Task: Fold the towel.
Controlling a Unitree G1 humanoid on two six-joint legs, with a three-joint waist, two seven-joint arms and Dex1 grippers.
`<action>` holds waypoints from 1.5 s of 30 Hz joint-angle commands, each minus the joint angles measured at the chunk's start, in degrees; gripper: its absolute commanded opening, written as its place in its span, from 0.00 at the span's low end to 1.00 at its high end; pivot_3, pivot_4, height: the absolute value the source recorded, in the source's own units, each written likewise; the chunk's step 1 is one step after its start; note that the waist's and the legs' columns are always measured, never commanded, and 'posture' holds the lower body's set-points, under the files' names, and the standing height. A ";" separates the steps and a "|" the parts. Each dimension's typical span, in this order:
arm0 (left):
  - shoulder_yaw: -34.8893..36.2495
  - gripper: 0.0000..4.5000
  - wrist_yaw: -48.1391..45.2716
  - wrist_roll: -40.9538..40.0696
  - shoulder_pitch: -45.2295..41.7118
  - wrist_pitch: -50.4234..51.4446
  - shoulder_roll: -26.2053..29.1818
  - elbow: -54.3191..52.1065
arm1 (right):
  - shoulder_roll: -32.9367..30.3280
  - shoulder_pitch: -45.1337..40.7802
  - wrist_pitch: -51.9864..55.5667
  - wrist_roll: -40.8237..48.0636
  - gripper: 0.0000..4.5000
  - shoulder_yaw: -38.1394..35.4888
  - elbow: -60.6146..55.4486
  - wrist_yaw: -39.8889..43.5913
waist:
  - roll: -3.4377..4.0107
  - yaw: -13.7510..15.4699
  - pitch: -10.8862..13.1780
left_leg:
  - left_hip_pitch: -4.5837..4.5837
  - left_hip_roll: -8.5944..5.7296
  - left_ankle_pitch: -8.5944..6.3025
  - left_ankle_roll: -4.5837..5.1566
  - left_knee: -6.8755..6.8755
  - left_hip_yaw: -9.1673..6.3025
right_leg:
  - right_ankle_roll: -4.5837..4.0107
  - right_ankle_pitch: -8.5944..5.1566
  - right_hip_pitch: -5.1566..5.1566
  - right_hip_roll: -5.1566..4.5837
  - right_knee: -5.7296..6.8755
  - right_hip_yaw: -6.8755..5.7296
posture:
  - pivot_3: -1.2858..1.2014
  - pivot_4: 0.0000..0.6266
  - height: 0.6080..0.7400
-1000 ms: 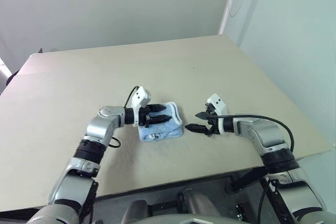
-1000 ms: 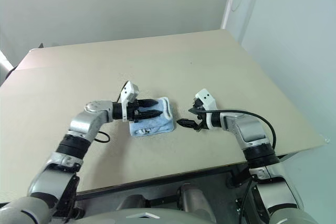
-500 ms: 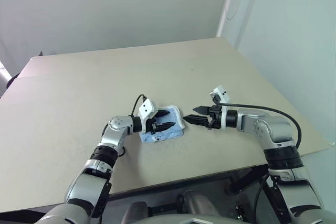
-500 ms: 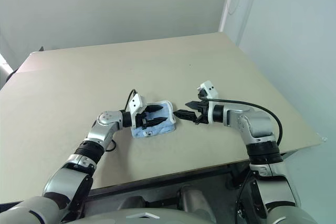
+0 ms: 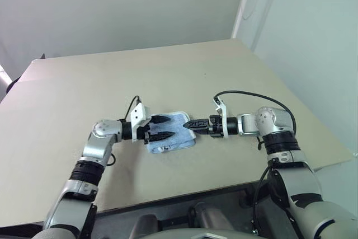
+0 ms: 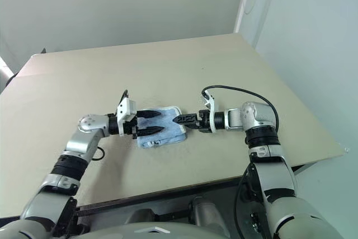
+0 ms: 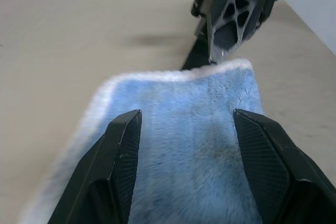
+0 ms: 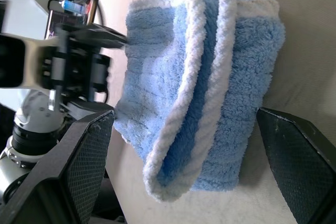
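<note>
Near the middle of the beige bench [image 5: 235, 76] lies the small light-blue terry towel with white piping [image 5: 173, 134], folded, soft, light and floppy — best taken at its stacked edges. Left gripper [image 5: 158, 127] at nine o'clock and right gripper [image 5: 191, 124] at three o'clock both gape, holding nothing.

The table [image 5: 235, 71] is bare all around; only the folded towel [image 5: 178, 134] sits between both grippers.

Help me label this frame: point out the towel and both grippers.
towel [image 5: 174, 135]: left eye view, blue top face.
left gripper [image 5: 160, 127]: left eye view, between its fingertips.
right gripper [image 5: 188, 124]: left eye view, at its fingertips.
</note>
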 commanded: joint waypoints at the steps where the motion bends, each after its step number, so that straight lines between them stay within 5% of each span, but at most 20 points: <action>1: 2.01 0.65 1.21 -1.59 0.85 1.84 1.30 -3.79 | 1.92 -2.47 -0.66 -0.26 1.00 1.42 1.09 0.73 | 0.00 -0.23 0.00 | 0.01 0.00 0.00 0.00 0.00 0.00 | 0.00 0.00 0.00 0.00 0.00 0.00 | 0.52 0.00 1.00; 15: 3.96 0.65 5.17 -1.82 6.02 4.54 4.58 -10.41 | 7.91 -6.75 -0.34 -1.99 1.00 2.58 9.27 1.58 | 0.02 -1.30 0.01 | 0.02 0.18 -0.01 0.01 -0.02 -0.03 | 0.00 0.00 -0.04 0.20 0.04 0.01 | 0.52 0.00 1.00; 28: 3.98 0.66 5.97 -1.12 5.78 3.45 6.45 -8.43 | 5.81 -6.71 4.48 0.10 0.00 -1.35 6.52 1.02 | 0.05 -1.30 0.03 | -0.03 0.19 -0.01 0.02 -0.04 0.00 | -0.01 0.00 -0.09 0.20 0.02 0.04 | 0.52 0.00 1.00; 37: 8.19 0.66 6.25 -4.54 5.25 8.12 9.68 -9.24 | 3.94 -9.82 7.56 3.86 0.00 -15.05 1.13 -4.71 | 0.08 -1.33 0.06 | -0.07 0.19 -0.01 0.02 -0.05 0.00 | -0.01 0.00 -0.15 0.21 0.01 0.03 | 0.52 0.00 1.00; 45: 17.42 0.66 6.18 -11.40 11.45 17.17 16.24 -14.92 | 3.79 -12.63 -6.46 -0.52 0.00 -19.35 12.39 -11.43 | 0.11 -1.99 0.08 | -0.17 0.27 -0.08 0.14 -0.17 0.05 | -0.04 -0.02 -0.28 0.27 -0.10 0.07 | 0.52 0.00 1.00</action>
